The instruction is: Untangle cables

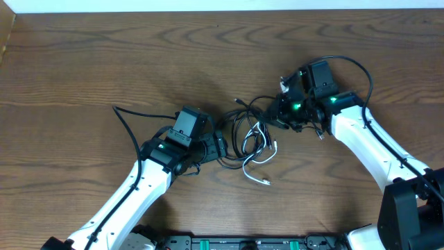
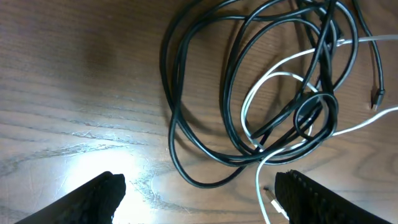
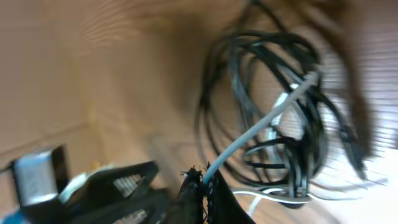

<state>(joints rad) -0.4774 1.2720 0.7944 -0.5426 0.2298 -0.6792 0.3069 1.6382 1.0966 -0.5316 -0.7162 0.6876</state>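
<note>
Right gripper (image 3: 202,180) pinches shut on the white cord (image 3: 261,124) — cord runs away from the fingertips into the black cables (image 3: 301,149). Left gripper (image 2: 199,193) wide, empty — tangle lies just ahead, mid-table (image 1: 104,55), between both arms.

Black cables (image 2: 171,118), white cable (image 2: 273,76) tangled on table (image 2: 74,81); left hand (image 2: 199,190) open, nothing held.
</note>
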